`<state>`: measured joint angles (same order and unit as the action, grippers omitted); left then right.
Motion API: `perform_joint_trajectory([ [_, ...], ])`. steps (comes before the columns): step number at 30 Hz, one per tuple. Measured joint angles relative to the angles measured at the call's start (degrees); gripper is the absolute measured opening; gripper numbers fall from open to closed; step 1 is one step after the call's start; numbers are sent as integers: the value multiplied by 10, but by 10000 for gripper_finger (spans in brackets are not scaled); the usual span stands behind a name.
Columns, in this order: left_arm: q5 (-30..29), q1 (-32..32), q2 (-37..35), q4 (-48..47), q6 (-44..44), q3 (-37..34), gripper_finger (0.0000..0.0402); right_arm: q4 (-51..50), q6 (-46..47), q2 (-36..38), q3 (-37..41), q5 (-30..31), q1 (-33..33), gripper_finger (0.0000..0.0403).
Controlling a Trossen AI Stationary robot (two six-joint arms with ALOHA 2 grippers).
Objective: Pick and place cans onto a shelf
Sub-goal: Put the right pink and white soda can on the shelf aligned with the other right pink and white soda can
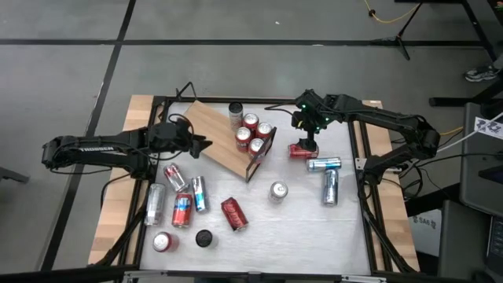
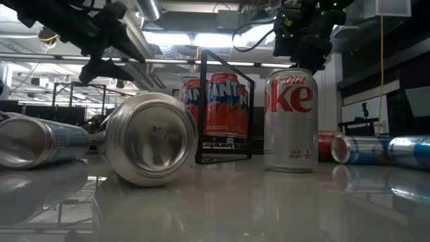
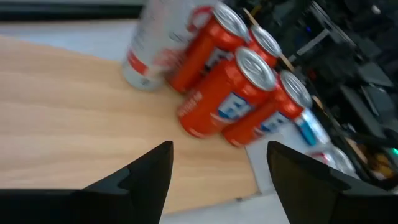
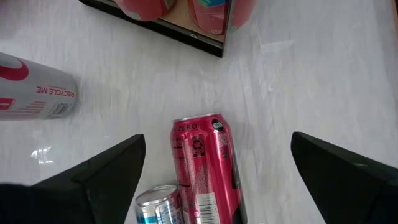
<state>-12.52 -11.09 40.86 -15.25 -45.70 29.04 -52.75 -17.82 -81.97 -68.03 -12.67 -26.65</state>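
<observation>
L gripper (image 1: 206, 145) hovers over the near-left part of the shelf (image 1: 216, 134), fingers (image 3: 152, 171) apart w/ nothing btwn them; left wrist view shows bare wood under them. R gripper (image 1: 308, 145) hangs above a red can lying on its side (image 1: 301, 152) just right of the shelf's black-framed end, fingers (image 4: 112, 168) spread wide, nothing held; right wrist view shows that red can (image 4: 205, 163) btwn the fingers but below them, on the white tabletop (image 1: 306, 220).

Shelf lies diagonally across the tabletop's far-centre. At its framed end stand four red cans (image 1: 255, 134) in a tight cluster, upright, plus one silver can (image 1: 236, 111) upright at the far edge beside them.

Rest of cans on tabletop:
- blue/silver can (image 1: 324, 164) lying just beside the red one under R gripper, another silver one (image 1: 331, 187) lying near it
- upright silver Diet Coke (image 1: 278, 191) centre, apart from others
- red can (image 1: 234, 214) lying, front-centre
- left group, all lying: silver/red (image 1: 174, 178), slim silver (image 1: 200, 193), red/blue (image 1: 182, 211), silver (image 1: 154, 203)
- one red can upright (image 1: 162, 242) at front-left, upright black-topped can (image 1: 204, 237) near it

Low view: lying silver can's base (image 2: 149, 138) fills the foreground, Diet Coke (image 2: 291, 121) upright to its right, shelf's cans (image 2: 218, 104) behind the black frame
</observation>
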Motion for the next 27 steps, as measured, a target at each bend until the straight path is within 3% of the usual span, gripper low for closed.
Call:
perform_joint_trajectory([
  [4, -24, 0, 0, 0, -2, 0, 254, 0, 0, 0, 0, 0, 0, 390],
  [12, -13, 0, 0, -1, 21, 0, 260, 1, 0, 0, 0, 0, 0, 390],
  [23, -11, 0, 0, -6, 29, 0, 366, 1, 0, 0, 0, 0, 0, 390],
  [27, 43, 0, 0, -6, 93, 0, 377, 2, 0, 0, 0, 0, 0, 390],
])
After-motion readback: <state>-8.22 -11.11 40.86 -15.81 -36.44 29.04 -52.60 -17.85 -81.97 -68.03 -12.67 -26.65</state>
